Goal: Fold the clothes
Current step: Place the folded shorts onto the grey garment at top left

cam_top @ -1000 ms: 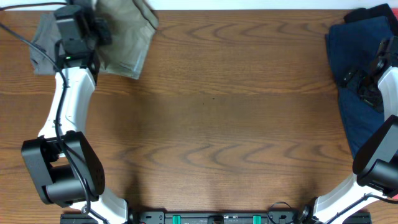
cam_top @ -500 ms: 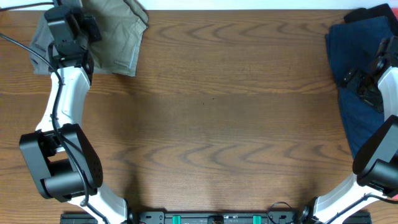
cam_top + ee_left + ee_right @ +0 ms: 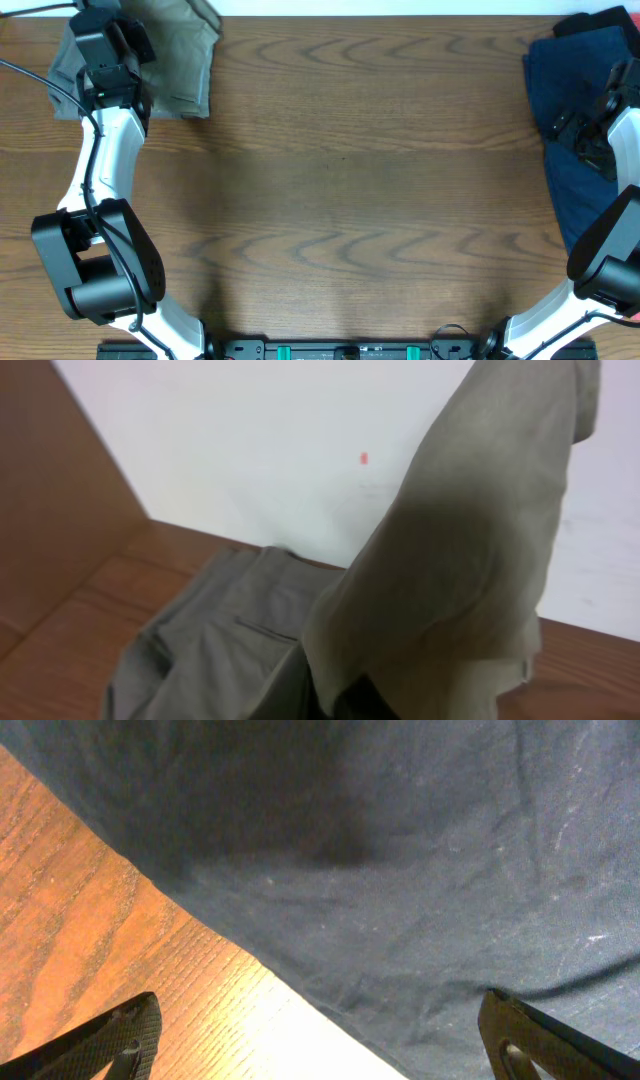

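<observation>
Logging from the left. Noting grey-green shorts (image 3: 62,80) lying flat at the far left corner of the table (image 3: 340,190), with a pocket welt (image 3: 265,630) showing in the left wrist view.

Placing the left gripper (image 3: 118,30) above that pair, at the table's far edge. Finding khaki shorts (image 3: 185,60) just to its right, partly overlapping the grey-green pair. Seeing a fold of the khaki cloth (image 3: 470,560) raised off the wood and hanging across the left wrist lens against a white wall (image 3: 250,450). Reading the claw as shut on the fold.

Recording bare wood across the middle.

Finding navy shorts (image 3: 570,170) spread along the right edge, running from the far corner toward the near side. Placing the right gripper (image 3: 587,130) over them. Reading its claw as wide, both fingertips (image 3: 120,1040) sitting at opposite lower corners of the right wrist view and gripping nothing. Noting navy cloth (image 3: 400,850) filling most of that view and table wood at its left.
</observation>
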Controlling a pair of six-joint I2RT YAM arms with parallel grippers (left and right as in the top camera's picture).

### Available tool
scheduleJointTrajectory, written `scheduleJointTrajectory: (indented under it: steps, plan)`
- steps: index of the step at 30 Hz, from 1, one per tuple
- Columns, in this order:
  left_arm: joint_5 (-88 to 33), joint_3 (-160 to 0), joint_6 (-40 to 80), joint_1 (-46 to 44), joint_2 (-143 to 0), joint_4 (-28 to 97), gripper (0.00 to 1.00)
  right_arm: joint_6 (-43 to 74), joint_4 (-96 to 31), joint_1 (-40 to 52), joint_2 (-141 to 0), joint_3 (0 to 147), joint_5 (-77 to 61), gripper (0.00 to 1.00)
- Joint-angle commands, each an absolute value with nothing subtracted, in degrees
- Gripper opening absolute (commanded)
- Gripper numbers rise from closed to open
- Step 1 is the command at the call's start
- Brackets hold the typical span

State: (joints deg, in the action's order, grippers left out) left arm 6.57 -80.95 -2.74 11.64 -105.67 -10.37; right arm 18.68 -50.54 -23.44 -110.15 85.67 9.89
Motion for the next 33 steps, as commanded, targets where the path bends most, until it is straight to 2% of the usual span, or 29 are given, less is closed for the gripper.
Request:
scheduleJointTrajectory:
  steps: [1, 14, 26, 27, 28, 29, 31, 33]
  plan:
    - [10.1, -82.8, -1.7, 12.2, -104.8, -11.5, 0.06, 19.3, -50.6, -24.0, -110.0, 86.3, 10.3, 0.99]
    - [10.2, -82.8, -2.0, 12.6, -108.4, -11.7, 0.06, 19.3, -50.6, -23.9, -110.0, 86.3, 10.3, 0.99]
    - [10.2, -82.8, -3.0, 17.0, -118.5, -20.6, 0.06, 19.3, -50.6, -24.0, -110.0, 86.3, 10.3, 0.99]
    - [10.1, -82.8, -3.0, 17.5, -119.0, -20.9, 0.09, 19.3, -50.6, -23.9, -110.0, 86.3, 10.3, 0.99]
    - [10.1, -82.8, -3.0, 17.8, -119.5, -21.1, 0.22, 19.3, -50.6, -23.9, -110.0, 86.3, 10.3, 0.99]
    - [10.1, -82.8, -3.0, 18.2, -119.8, -21.0, 0.44, 19.3, -50.6, -23.9, -110.0, 86.3, 10.3, 0.99]
    - [10.1, -82.8, -3.0, 18.7, -120.2, -20.9, 0.95, 19.3, -50.6, -23.9, -110.0, 86.3, 10.3, 0.99]
    - [10.2, -82.8, -3.0, 19.0, -120.1, -21.2, 0.98, 19.3, -50.6, -23.9, -110.0, 86.3, 10.3, 0.99]
